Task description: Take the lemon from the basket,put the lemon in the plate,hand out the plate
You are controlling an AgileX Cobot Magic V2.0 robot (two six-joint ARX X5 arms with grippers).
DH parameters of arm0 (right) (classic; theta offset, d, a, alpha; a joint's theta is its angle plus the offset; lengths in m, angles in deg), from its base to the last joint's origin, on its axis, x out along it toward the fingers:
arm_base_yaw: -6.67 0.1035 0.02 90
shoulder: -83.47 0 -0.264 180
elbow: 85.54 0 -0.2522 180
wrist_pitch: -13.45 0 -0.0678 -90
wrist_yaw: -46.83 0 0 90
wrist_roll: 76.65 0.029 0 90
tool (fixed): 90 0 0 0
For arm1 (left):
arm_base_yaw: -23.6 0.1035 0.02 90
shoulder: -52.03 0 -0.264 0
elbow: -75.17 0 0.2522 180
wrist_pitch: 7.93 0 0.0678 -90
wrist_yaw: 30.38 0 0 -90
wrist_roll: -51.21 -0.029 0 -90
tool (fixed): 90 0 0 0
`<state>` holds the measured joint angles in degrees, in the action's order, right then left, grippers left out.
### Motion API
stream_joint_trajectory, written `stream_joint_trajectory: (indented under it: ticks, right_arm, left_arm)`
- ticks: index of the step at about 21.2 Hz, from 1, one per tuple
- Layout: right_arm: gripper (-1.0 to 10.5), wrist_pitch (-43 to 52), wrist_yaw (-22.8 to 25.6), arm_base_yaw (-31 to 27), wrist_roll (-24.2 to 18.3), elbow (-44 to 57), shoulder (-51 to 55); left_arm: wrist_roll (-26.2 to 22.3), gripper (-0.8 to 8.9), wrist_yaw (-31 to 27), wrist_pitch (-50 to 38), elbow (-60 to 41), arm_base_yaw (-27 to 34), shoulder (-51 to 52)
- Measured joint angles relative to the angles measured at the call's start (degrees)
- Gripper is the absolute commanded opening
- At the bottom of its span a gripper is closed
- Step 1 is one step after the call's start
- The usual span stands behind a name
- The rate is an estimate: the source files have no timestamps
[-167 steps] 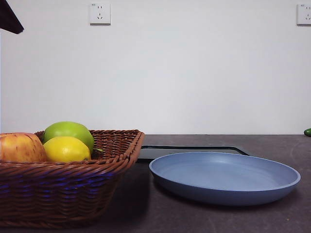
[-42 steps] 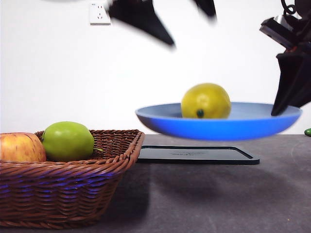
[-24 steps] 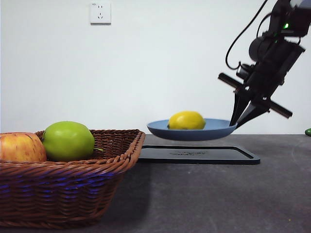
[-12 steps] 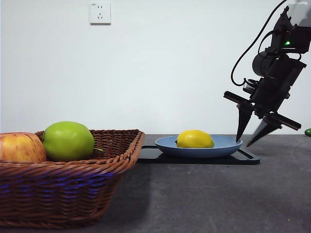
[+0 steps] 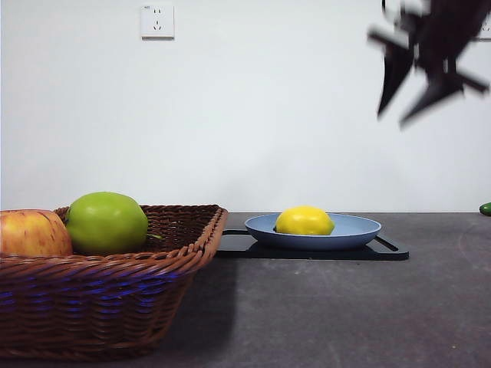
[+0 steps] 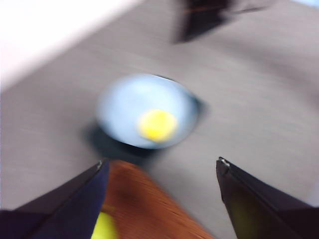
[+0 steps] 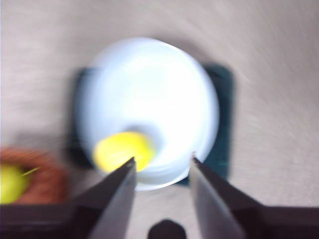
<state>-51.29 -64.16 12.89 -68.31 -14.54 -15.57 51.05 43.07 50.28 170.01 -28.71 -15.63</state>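
Note:
The yellow lemon (image 5: 304, 221) lies in the blue-grey plate (image 5: 357, 226), which rests on a flat black tray at the table's middle. My right gripper (image 5: 393, 116) hangs blurred and open high above the plate's right side, holding nothing. The right wrist view looks down on the plate (image 7: 149, 89) and lemon (image 7: 122, 149) between the open right gripper (image 7: 163, 158). My left gripper (image 6: 162, 161) is wide open over the wicker basket (image 6: 149, 209), with the plate (image 6: 124, 107) and lemon (image 6: 157, 125) beyond it. The basket (image 5: 115, 284) stands at the near left.
A green apple (image 5: 107, 222) and a red-yellow apple (image 5: 31, 234) sit in the basket. The black tray (image 5: 383, 251) lies under the plate. A small green object (image 5: 486, 208) shows at the right edge. A wall with sockets closes the back.
The plate with the lemon came down onto the black tray. The right gripper let go of its rim and has risen to the top right.

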Motion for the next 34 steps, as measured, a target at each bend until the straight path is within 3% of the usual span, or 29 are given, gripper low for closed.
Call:
stream_joint_trajectory:
  ticks: [3,4,6,11,13,17,23,29,34]
  right_arm:
    - [0.2,-4.8,0.0,3.9,-3.3,0.0,8.5]
    - [0.0,-6.7,0.1,5.3,-4.5,0.0,10.8]
    - [0.0,-9.1,1.8,8.2,-6.4,0.0,15.1]
    - [0.0,-11.0,19.8,16.5,-7.4,1.2,23.9]
    - [0.0,-9.5,23.5,18.6,-7.4,4.6,28.2]
    - [0.0,1.9,25.7,21.8,-7.0,16.7,38.9]
    - [0.0,25.0,27.3,25.4,-6.6,40.8,58.6]
    - [0.0,30.2,31.7,25.5,-6.6,53.8,68.5]
    - [0.0,31.8,31.7,25.5,-6.6,61.4,74.9]
  left_arm:
    - [-4.1,0.43,-2.4,-2.3,0.0,2.9,-1.8]
    - [-5.8,0.06,-2.4,-2.3,0.0,4.2,-2.4]
    - [-8.4,0.06,-1.7,-2.0,0.0,7.1,-3.2]
    - [-9.9,0.06,15.3,1.9,-0.1,19.1,-3.5]
    - [-9.9,0.06,20.0,1.7,-0.9,24.5,-3.3]
    - [-8.7,0.06,24.2,-7.1,-10.4,30.1,1.8]
    - [-3.5,0.06,24.5,-27.8,-34.0,30.9,18.8]
    - [1.4,0.06,24.3,-35.7,-47.8,30.9,30.9]
    - [4.5,0.06,24.2,-36.4,-54.1,30.9,38.8]
